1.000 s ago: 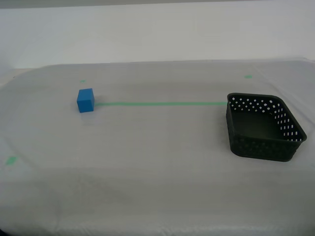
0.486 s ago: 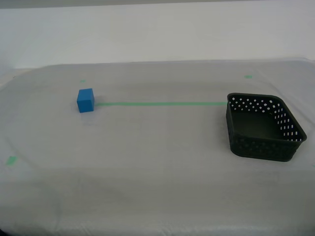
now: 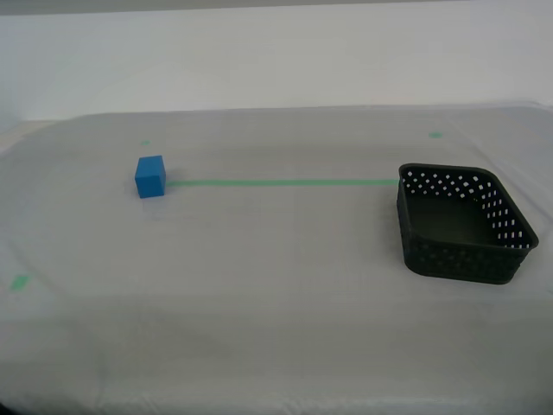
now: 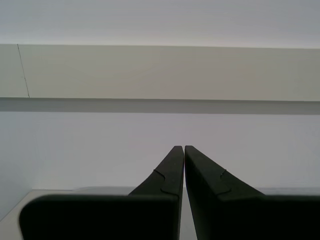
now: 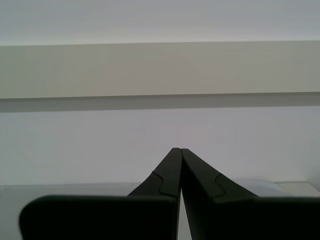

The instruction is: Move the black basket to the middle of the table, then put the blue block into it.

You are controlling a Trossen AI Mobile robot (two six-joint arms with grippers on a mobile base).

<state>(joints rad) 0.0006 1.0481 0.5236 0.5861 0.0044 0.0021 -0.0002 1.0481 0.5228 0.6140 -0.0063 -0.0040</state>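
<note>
We have not begun: our first gripper (image 5: 180, 149) and second gripper (image 4: 184, 147), jaws pressed together, probably face the wall, well away from the black basket (image 3: 464, 223), which needs reaching next.

the table (image 3: 276, 328) is lying wide under a whitish-grey cloth, with a thin green tape line (image 3: 285, 182) running across it from left to right in the exterior view. the blue block (image 3: 149, 175) is sitting on the cloth at the line's left end, touching it, while the black basket (image 3: 462, 223) is resting upright at the line's right end, well apart from the block. small green marks are showing at the far left (image 3: 144, 143), the far right (image 3: 435, 134) and the near left (image 3: 18, 282).
</note>
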